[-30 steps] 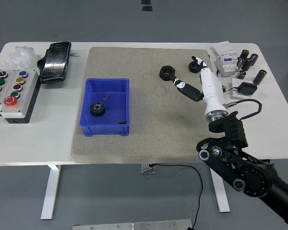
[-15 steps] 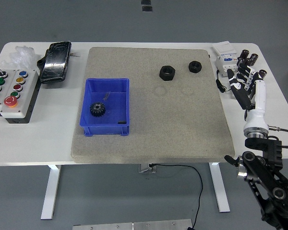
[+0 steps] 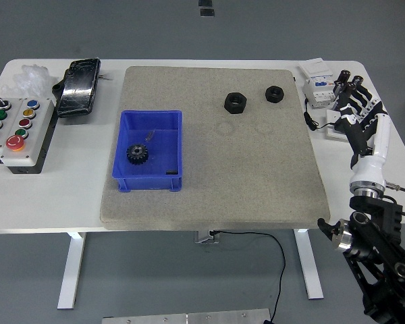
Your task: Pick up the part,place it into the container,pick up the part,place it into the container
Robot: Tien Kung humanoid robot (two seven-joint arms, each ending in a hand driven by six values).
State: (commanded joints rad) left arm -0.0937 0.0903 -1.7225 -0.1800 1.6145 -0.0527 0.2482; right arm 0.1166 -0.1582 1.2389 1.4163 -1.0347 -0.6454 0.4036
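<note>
From high on the robot's side, the right hand (image 3: 360, 119) is now off at the right edge of the table, over the clutter of small grey and black components there, its fingers spread and holding nothing. A second ago it was reaching in over the mat beside the two black nuts; since then it has swung clear to the right and drifted a little farther out. Both nuts lie untouched on the far part of the grey mat (image 3: 256, 182): the larger nut (image 3: 235, 102) to the left, the smaller nut (image 3: 275, 94) just to its right and slightly farther back. The blue container (image 3: 121, 177) sits at the mat's left side with a black gear (image 3: 136, 154) already inside it. The left arm is out of view. To my eye the reach came away empty, so the next pick has yet to be made and the hand must return to a nut.
</note>
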